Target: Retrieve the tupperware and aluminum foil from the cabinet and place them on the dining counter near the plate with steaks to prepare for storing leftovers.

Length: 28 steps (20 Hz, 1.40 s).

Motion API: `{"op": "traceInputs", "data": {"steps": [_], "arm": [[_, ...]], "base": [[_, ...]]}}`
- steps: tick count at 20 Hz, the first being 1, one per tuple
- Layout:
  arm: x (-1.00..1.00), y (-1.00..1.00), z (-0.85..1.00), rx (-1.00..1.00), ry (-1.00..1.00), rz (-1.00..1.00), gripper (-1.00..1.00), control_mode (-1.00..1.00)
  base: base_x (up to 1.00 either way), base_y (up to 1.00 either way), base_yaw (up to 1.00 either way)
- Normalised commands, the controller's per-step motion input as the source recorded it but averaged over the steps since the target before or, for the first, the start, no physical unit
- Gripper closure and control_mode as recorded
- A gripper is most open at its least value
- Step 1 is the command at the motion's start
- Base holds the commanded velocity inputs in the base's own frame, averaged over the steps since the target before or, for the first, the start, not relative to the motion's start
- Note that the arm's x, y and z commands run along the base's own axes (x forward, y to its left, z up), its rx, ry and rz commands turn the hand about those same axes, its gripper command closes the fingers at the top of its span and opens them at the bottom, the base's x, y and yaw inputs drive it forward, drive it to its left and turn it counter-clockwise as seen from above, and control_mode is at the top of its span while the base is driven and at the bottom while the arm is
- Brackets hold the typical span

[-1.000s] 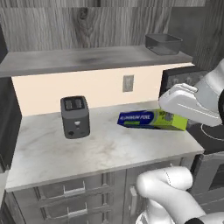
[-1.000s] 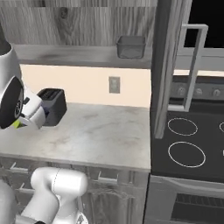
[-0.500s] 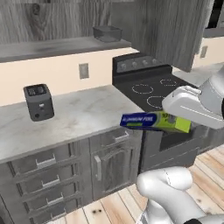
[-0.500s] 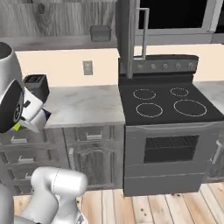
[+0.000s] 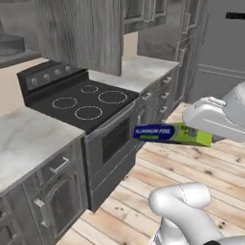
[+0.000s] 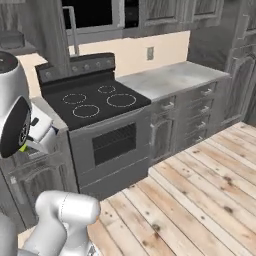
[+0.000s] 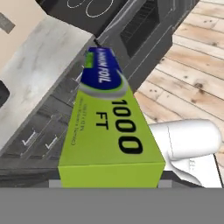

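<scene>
The jaws grasp the aluminum foil [image 5: 171, 134] by its green end, level above the floor; best carried steady, clear of the stove [image 5: 81, 103].

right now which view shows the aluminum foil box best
The hand view: the aluminum foil fills it, lettering readable. The left base view shows it side-on, its green end in the gripper. The right base view gives a lime sliver.
</scene>
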Motion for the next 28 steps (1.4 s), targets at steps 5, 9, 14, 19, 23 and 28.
{"op": "traceInputs", "data": {"steps": [5,9,14,19,23,28], "arm": [[0.00,0.00,0.00,0.00,0.00,0.00,1.00,1.00],[0.00,0.00,0.00,0.00,0.00,0.00,1.00,1.00],[0.00,0.00,0.00,0.00,0.00,0.00,1.00,1.00],[0.00,0.00,0.00,0.00,0.00,0.00,1.00,1.00],[0.00,0.00,0.00,0.00,0.00,0.00,1.00,1.00],[0.00,0.00,0.00,0.00,0.00,0.00,1.00,1.00]], "base": [[0.00,-0.29,-0.91],[0.00,-0.29,-0.93],[0.00,-0.24,-0.93],[0.00,-0.20,-0.93],[0.00,-0.10,-0.92],[0.00,-0.01,-0.91]]}}
